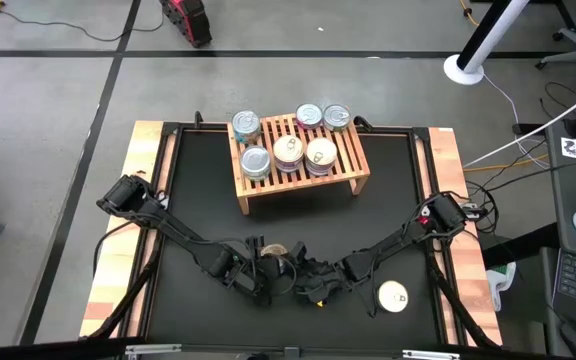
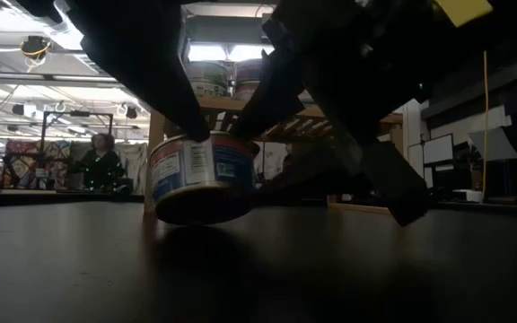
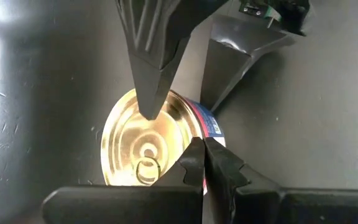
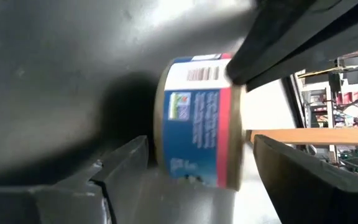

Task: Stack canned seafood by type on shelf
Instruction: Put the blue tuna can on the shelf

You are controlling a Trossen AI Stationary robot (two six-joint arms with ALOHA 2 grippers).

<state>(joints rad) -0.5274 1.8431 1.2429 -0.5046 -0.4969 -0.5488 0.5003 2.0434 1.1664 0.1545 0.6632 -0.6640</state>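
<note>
step: grasp blue-and-red tin (image 2: 201, 177), tilted on near table | right gripper (image 4: 194, 163) wide open, straddling it, nothing held | left gripper (image 3: 204, 163) shut, empty, pressing tin rim | advice: we centre, close squarely, then lift to shelf (image 1: 299, 185)

Overhead light: even and bright in the high view; the black worktop (image 1: 208, 190) stays matte, no glare.
Shelf (image 1: 353, 170): casts a short soft shadow on the worktop.
Low view: strongly backlit; arms are black silhouettes against lit ceiling panels (image 2: 209, 52), foreground worktop dim.
Tin lid (image 3: 138, 146): bright golden glare in the left wrist view.
Right wrist view: tin (image 4: 197, 121) soft-edged, a dark shadow beside it, a washed-out bright patch nearby.
</note>
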